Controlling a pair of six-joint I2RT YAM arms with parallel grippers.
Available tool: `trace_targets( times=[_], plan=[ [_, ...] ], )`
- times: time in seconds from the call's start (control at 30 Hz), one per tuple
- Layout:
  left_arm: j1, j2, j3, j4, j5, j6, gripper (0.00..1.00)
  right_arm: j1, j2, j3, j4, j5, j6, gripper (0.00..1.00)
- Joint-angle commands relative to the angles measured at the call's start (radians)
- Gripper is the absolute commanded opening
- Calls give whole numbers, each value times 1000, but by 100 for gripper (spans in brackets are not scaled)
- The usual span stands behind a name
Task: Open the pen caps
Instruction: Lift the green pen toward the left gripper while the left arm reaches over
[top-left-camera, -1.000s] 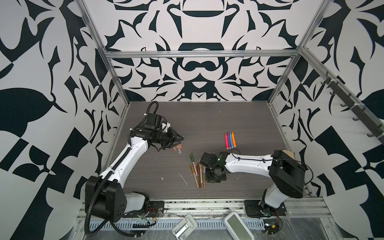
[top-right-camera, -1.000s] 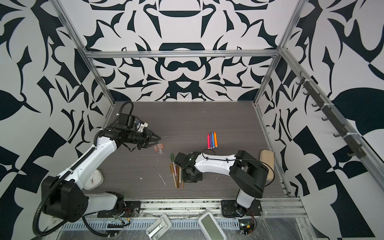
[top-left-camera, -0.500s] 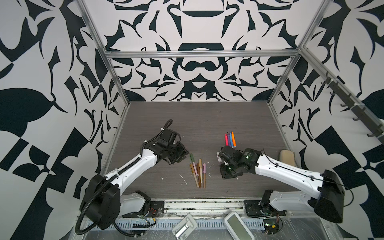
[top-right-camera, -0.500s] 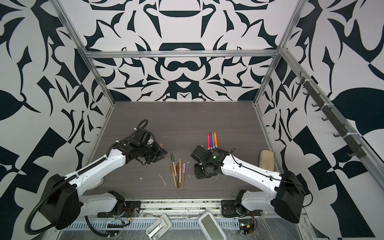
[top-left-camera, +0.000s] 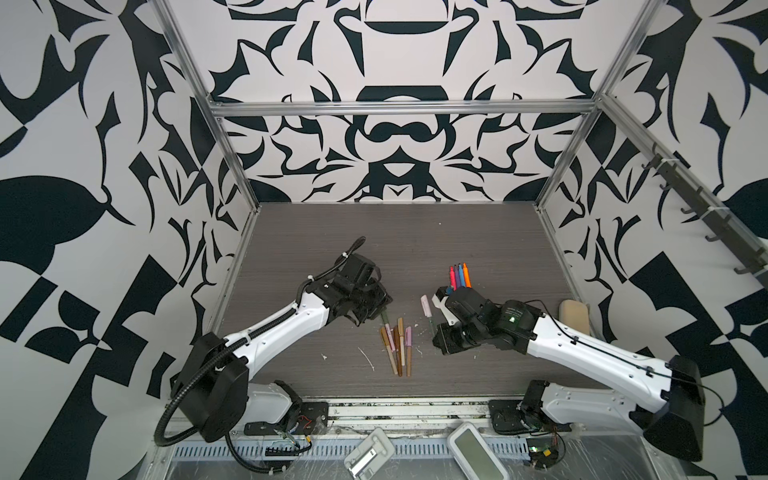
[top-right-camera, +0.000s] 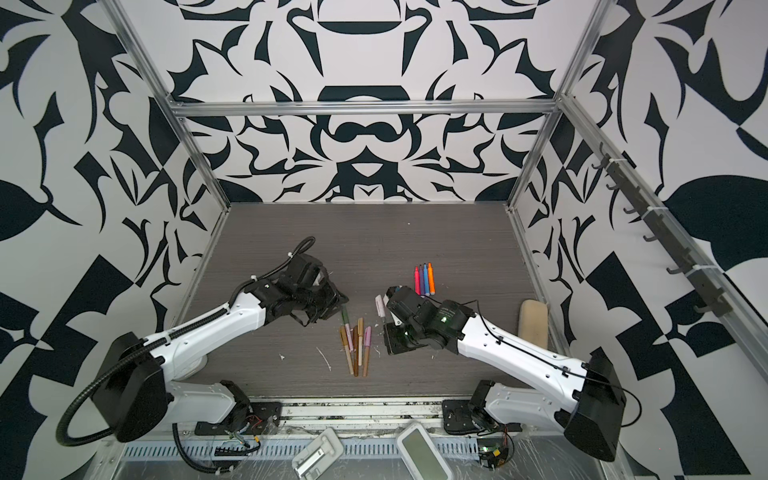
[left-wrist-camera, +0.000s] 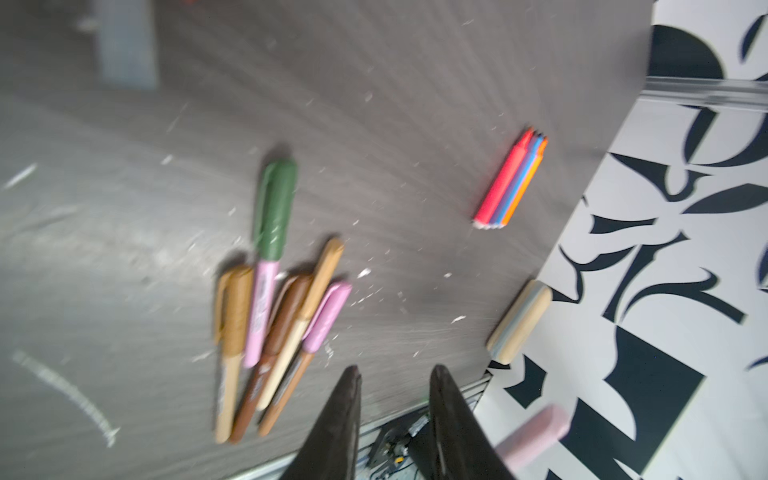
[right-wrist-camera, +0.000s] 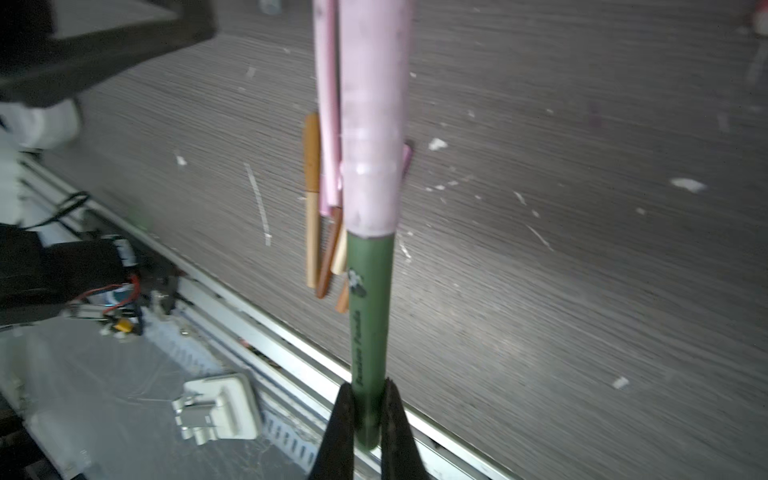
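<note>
grey wood-grain table (top-left-camera: 415, 249) lies in the middle of both top views, and near its front lies the pile of muted pens (top-left-camera: 396, 345): five, every one with its cap on. the left gripper (top-left-camera: 382, 302) hovers just past the pile's far end. just right of the pile the right gripper (top-left-camera: 433, 333) is clenched on the held pen (top-left-camera: 430, 322), a sixth muted one, its pink cap (top-left-camera: 424, 303) seated. farther off, beyond the pile and to its right, four bright pens (top-left-camera: 459, 276) lie bundled; capped or not, i cannot tell.

from the left wrist, the left gripper (left-wrist-camera: 395, 386) stands parted and empty above the pile, where five caps count out: one green cap (left-wrist-camera: 274, 208), one mauve, three tan to brown.

from the right wrist, the right gripper (right-wrist-camera: 369, 415) pinches the green barrel end of the held pen, the pink cap (right-wrist-camera: 374, 124) pointing out over the pile.

by my reading none of the muted six is opened yet: no loose cap that i can make out, so six pulls remain, the held pen likely first, its cap falling to the left gripper.
</note>
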Motion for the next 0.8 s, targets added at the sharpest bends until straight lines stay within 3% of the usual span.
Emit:
trace_targets(
  times=[0.0,0.17,0.37,0.77],
  plan=[
    [31,51,103,-27,101,169,32,-6,58,21,200,-168,-6,0],
    [46,126,198,-122,202,291,32,-6,120,60,216,-188,34,0],
    [70,141,222,-114,249,302,32,-38,132,99,167,-151,48,0],
    [76,172,274,-156,299,338,32,-118,225,153,169,-236,40,0]
  ],
)
